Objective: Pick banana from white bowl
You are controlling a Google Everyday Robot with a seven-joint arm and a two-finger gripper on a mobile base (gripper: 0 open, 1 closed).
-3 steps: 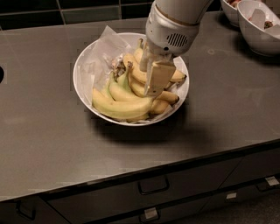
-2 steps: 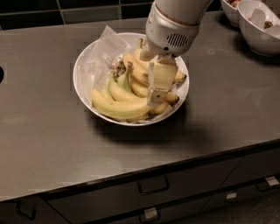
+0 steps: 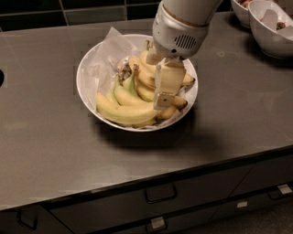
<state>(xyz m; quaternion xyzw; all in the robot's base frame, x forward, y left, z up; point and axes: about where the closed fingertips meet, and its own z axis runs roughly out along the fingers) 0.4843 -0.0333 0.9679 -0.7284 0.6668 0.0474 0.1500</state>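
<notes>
Wide, shallow white bowl (image 3: 81,84) on a dark grey counter (image 3: 50,146), lined with crinkled white paper (image 3: 104,57) poking above the rim at the back left. Full of bananas. Front and lowest in the heap: the banana (image 3: 124,113), the biggest of the lot, pale yellow with a hint of green, curving along the near rim from left to right. Just behind it, shorter bananas with green stems (image 3: 122,93), pointing up toward the middle. Farther back and to the right, deeper-yellow bananas with dark brown tips (image 3: 179,101), partly hidden by the arm.

Gripper (image 3: 161,103) reaching down from above into the right half of the bowl, hanging from a bulky white wrist (image 3: 178,34) with a vent grille. Cream-coloured lower part pointing straight down, tip at the right end of the banana; touching or just above it, hard to say. Fingers spread wide.

At the far right corner of the counter, two smaller deep white bowls (image 3: 274,28), well apart from the big one, something reddish inside, too unclear to name. Below the counter edge, dark drawers with handles (image 3: 160,194). Behind, dark wall tiles (image 3: 68,10).
</notes>
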